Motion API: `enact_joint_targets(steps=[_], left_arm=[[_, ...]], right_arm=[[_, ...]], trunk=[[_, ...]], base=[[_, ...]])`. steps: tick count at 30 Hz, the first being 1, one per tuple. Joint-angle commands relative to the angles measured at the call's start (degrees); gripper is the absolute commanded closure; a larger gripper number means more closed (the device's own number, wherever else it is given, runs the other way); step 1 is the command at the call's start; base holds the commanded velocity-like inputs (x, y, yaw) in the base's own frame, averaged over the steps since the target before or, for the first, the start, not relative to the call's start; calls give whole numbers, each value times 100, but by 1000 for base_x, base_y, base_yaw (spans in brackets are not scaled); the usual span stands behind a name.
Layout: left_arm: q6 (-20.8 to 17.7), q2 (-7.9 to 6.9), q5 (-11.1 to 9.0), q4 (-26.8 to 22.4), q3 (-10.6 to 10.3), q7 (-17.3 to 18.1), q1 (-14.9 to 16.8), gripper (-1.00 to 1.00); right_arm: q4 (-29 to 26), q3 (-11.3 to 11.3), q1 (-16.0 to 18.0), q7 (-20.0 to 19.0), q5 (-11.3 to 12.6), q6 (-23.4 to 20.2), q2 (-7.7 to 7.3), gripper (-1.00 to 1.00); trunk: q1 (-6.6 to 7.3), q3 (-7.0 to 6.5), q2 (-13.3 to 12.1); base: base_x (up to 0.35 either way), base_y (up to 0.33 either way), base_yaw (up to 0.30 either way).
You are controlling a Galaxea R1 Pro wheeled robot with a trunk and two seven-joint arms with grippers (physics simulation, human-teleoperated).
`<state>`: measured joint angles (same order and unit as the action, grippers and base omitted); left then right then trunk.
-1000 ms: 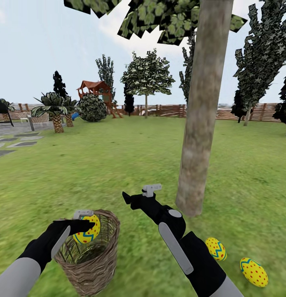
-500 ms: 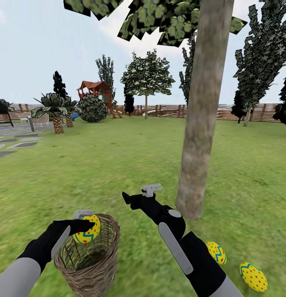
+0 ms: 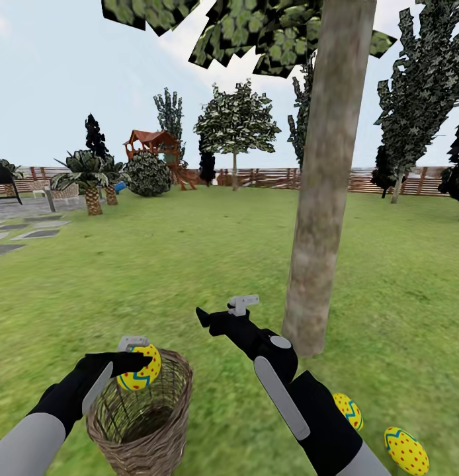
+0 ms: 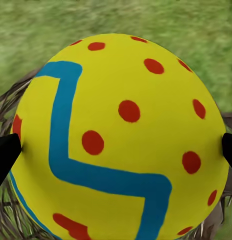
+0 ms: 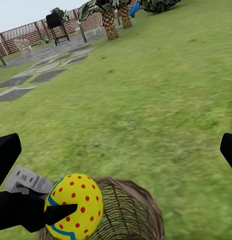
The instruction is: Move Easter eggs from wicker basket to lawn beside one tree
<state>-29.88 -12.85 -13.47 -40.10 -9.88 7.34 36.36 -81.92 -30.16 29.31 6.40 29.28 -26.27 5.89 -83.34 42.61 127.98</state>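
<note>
One egg (image 3: 139, 367) sits clamped in the left gripper (image 3: 135, 360) above the wicker basket (image 3: 142, 423); the right gripper (image 3: 219, 311) hangs spread, empty.

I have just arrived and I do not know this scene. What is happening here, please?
A two-armed robot is putting eggs into a wicker basket on the lawn. Its left gripper is shut on a yellow Easter egg and holds it at the basket's rim. Two other Easter eggs lie on the grass by the thick tree trunk. The right gripper is open and empty, between the basket and the tree.
</note>
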Motion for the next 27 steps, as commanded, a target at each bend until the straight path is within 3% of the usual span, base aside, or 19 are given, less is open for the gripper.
enact_joint_targets(steps=[1,16,27], left_arm=[[-26,-7,-33,-7,-22,-13,3,100],[-22,-7,-36,-7,-14,-13,3,100],[-24,-7,-38,-7,-14,-13,3,100]], right_arm=[[-8,-8,5,55,61,-15,-1,-100],[-8,-8,5,55,61,-1,-1,-100],[-8,-8,5,54,68,286,-9,-100]], trunk=[[24,-12,-38],[353,-281,-640],[595,-478,-1081]], base=[[0,0,0],[-74,0,0],[-59,0,0]])
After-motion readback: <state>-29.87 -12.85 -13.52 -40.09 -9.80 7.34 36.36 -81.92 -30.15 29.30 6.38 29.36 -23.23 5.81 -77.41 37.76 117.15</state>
